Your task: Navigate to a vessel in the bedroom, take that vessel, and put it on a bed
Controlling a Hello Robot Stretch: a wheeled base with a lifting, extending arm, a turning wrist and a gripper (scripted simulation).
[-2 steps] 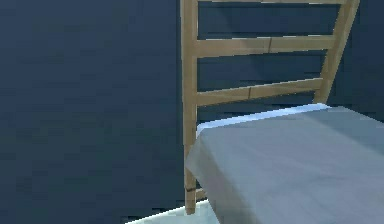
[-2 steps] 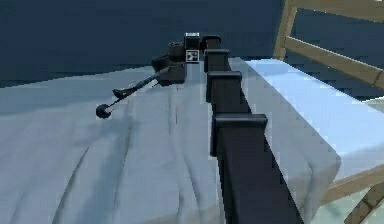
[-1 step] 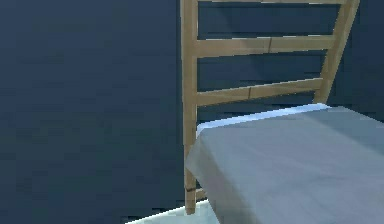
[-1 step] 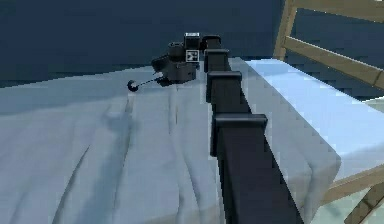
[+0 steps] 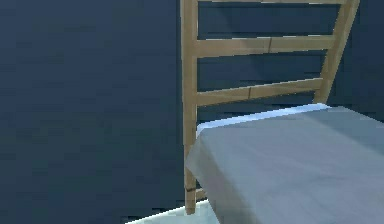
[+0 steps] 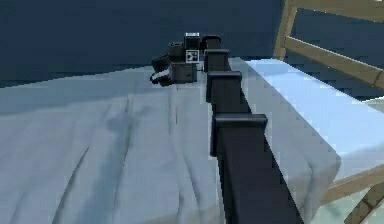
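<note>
A bed point(image 6: 100, 140) with a rumpled grey-blue cover spreads across the arm side view. My arm point(image 6: 235, 130) reaches out over it as a dark bar from the bottom edge. At its far end sit the two white marked squares point(image 6: 190, 57), and left of them the gripper point(image 6: 157, 73), close to the far edge of the cover by the dark blue wall. I cannot tell whether it holds anything. The forward view has the same bed point(image 5: 300, 150) at its lower right, under a wooden ladder-style headboard point(image 5: 260, 45).
A dark blue wall point(image 5: 90, 100) stands close ahead in the forward view. The wooden headboard point(image 6: 330, 40) rises at the arm side view's upper right, above a paler strip of bedding point(image 6: 310, 110). A sliver of pale floor point(image 5: 165, 215) lies beside the bed's leg.
</note>
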